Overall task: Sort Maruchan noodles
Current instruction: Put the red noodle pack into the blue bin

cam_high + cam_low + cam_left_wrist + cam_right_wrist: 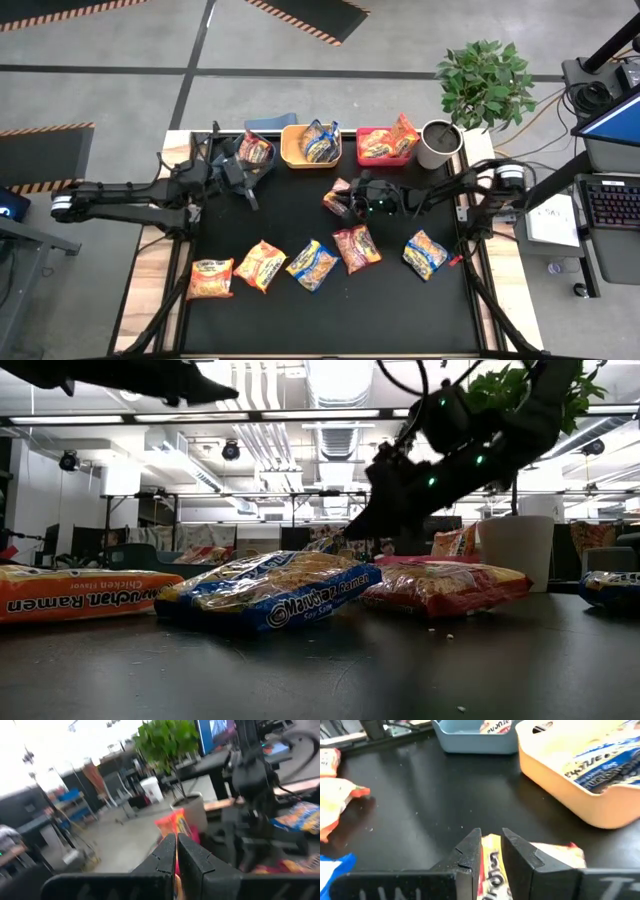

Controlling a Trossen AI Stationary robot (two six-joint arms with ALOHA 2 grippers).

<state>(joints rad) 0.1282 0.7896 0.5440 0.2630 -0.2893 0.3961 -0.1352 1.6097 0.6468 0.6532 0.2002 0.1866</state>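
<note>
Several Maruchan packets lie flat along the near part of the black table: orange [210,278], orange [260,266], blue [312,265], red [356,248], blue [427,254]. One red packet [256,150] sits in the blue bin [272,122]. A blue one [320,145] is in the yellow bin and orange ones [390,140] are in the red bin. My right gripper [352,200] is at mid-table, shut on a red-trimmed packet [337,200]. My left gripper [245,178] is raised beside the blue bin, its fingers [165,850] shut with only a slit, holding nothing I can see. My right gripper [491,834] pinches the red-trimmed packet between its two fingers at the printed front near one edge [492,857]. The fingers come from the table's right side, slanting down. The rest of the packet [555,852] spreads out beside the fingers. Whether it is clear of the table cannot be told.
The blue, yellow [293,152] and red [363,132] bins stand in a row along the far edge. A white pot [437,145] with a plant [487,75] stands right of the red bin. Mostly bare black table lies between the bins and the near row of packets.
</note>
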